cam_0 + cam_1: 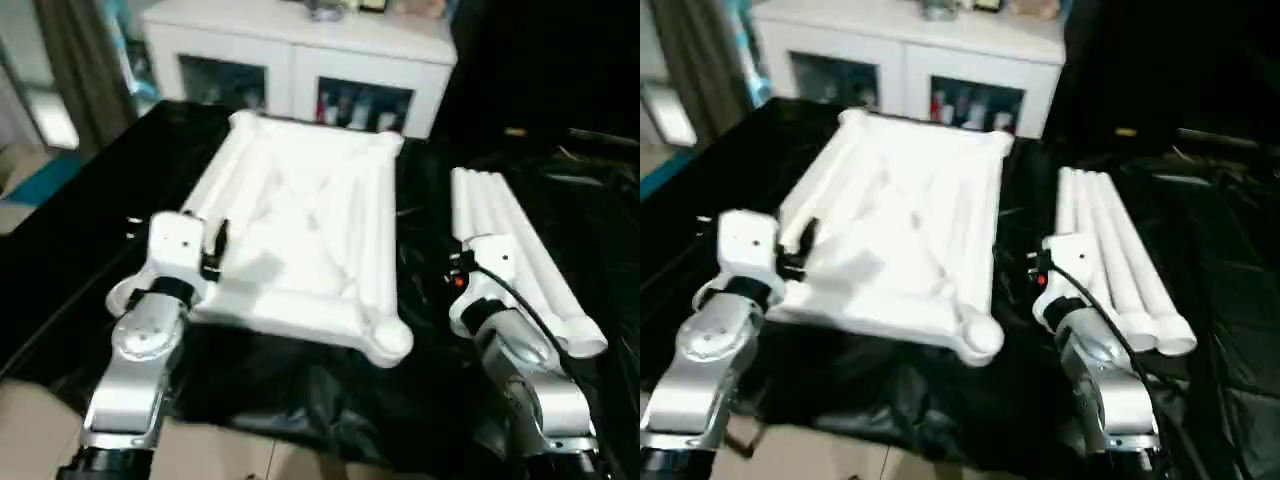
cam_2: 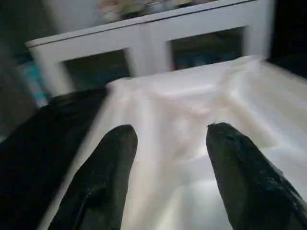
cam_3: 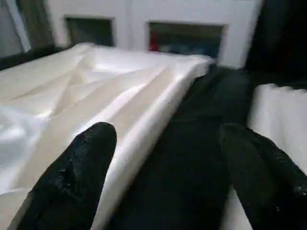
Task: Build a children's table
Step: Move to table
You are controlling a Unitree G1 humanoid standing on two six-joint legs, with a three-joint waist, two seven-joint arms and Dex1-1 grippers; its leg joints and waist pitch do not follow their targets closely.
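My left hand covers part of the table top. Things behind the cabinet glass are too blurry for me to tell.

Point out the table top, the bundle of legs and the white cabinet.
table top [image 1: 300, 230]: left eye view, middle of its ribbed underside.
legs [image 1: 510, 235]: left eye view, midway along the tubes lying side by side.
white cabinet [image 1: 295, 75]: left eye view, post between its glass doors.
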